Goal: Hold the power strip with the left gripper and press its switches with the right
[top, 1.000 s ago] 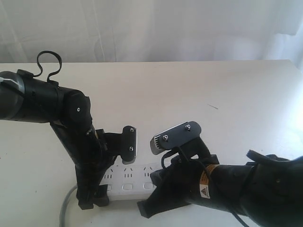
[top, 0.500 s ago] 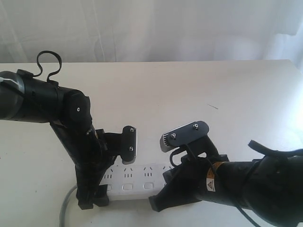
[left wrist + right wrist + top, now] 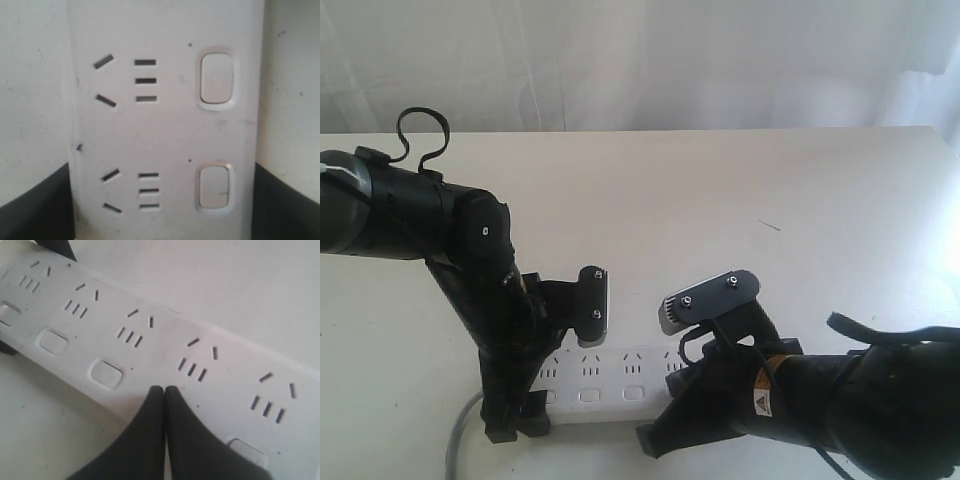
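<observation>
The left arm (image 3: 410, 215) is showing a thick matte-black casing with a thin black cable (image 3: 424, 125) looping above it, and the camera bracket beside the left gripper is carrying a silvery edge with two screws. The right arm (image 3: 860, 410) is bearing a white warning sticker (image 3: 757, 403) with a triangle mark. The right fingers (image 3: 140, 440) are tapering as long black wedges, the camera bracket above them wearing a ridged silvery plate (image 3: 708, 298) fixed by two screws.

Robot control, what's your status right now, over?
Left gripper clamped across the power strip. Right gripper shut, tips down where the fourth switch sits, contact unclear. Other switches in view, nothing blocking.
</observation>
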You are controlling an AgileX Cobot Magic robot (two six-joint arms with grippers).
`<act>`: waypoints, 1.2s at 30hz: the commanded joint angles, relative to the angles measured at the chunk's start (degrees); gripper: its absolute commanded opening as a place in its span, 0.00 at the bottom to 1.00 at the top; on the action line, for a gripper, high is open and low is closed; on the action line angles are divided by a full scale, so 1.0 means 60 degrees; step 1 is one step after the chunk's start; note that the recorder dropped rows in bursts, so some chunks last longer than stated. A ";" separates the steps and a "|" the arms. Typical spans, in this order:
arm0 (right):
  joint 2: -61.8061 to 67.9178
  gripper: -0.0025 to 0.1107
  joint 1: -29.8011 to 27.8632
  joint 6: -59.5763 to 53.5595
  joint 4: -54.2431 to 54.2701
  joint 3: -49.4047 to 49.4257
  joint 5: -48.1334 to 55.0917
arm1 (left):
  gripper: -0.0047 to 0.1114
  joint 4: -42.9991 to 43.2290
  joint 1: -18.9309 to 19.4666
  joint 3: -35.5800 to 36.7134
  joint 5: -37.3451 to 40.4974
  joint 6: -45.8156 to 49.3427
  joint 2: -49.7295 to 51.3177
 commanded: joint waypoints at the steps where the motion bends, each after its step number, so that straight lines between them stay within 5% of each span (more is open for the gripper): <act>1: 0.0399 0.02 -0.0058 -0.0090 0.0050 0.0044 0.0068 | 0.04 -0.0097 0.0018 0.0242 0.0665 0.0009 0.0322; 36: 0.0453 0.02 -0.0058 -0.0090 0.0187 0.0044 0.0618 | 0.04 -0.0255 0.0018 0.0242 0.0772 0.0197 0.0322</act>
